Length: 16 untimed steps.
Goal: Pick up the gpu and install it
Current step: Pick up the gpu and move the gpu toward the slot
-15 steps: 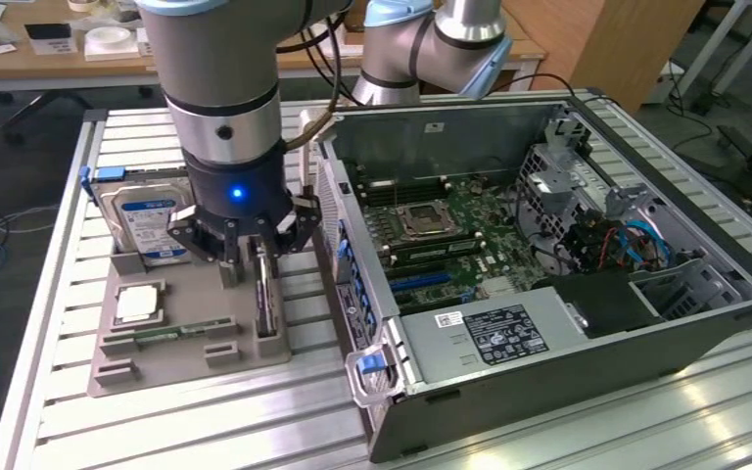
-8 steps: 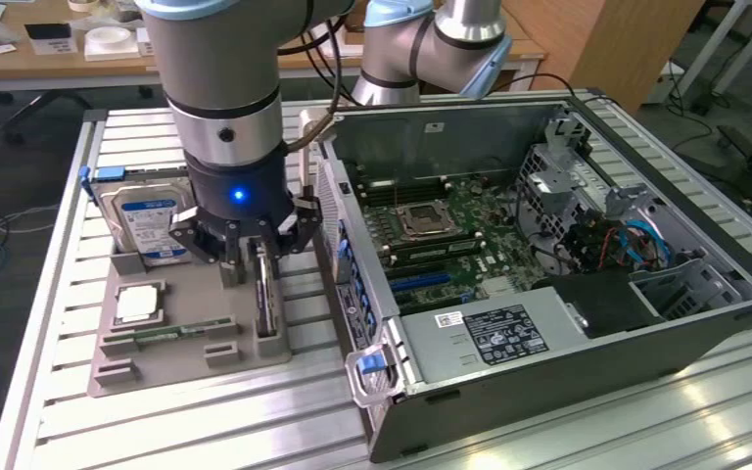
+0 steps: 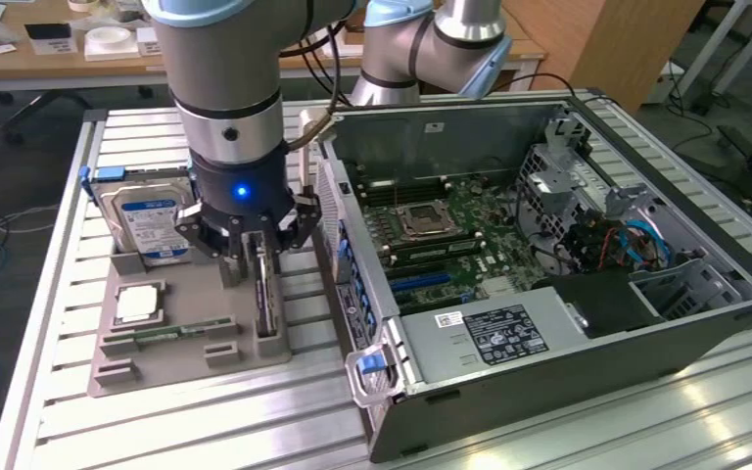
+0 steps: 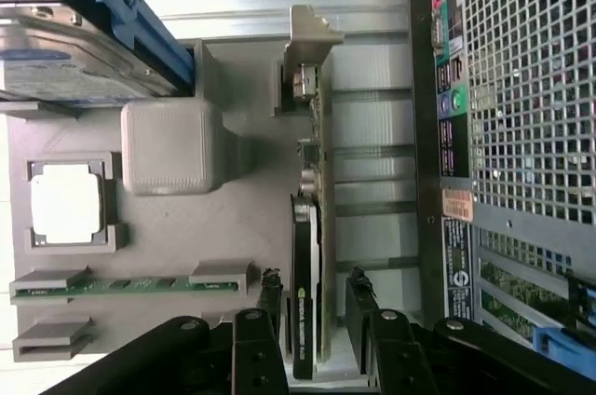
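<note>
Bright even light, soft shadows, mild glare

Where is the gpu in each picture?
Exterior view: the gpu stands on edge in the gray holder, on the exterior view's left of the computer case.
Wrist view: the gpu runs between the two fingers.
Shared landmark: the hard drive with the blue label.

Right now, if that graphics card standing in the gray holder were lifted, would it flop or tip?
Probably stiff: the gpu is a flat circuit board with a metal bracket. Likely fragile, with bare components along its edge. Standing on edge in the gray holder, it might tip if nudged sideways.
</note>
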Motion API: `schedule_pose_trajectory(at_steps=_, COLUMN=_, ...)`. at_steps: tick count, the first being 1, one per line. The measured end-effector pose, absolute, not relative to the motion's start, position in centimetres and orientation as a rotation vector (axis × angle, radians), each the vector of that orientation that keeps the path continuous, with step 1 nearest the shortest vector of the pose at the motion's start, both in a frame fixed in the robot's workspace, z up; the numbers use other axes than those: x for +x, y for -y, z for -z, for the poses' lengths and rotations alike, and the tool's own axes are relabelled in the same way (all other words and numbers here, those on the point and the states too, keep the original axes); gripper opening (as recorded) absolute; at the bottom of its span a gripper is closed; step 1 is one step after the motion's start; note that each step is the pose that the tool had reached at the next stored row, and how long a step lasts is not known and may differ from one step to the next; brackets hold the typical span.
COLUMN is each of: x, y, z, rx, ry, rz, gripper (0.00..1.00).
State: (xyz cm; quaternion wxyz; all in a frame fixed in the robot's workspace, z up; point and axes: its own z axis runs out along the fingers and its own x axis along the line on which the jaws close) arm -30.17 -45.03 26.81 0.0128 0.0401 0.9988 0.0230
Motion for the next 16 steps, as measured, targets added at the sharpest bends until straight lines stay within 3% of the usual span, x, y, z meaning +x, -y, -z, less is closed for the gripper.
schedule_pose_trajectory(at_steps=16, x=-30.4, y=43.7, z=-24.3, rx=0.125, ry=-3.113, rz=-0.074, gripper=0.42)
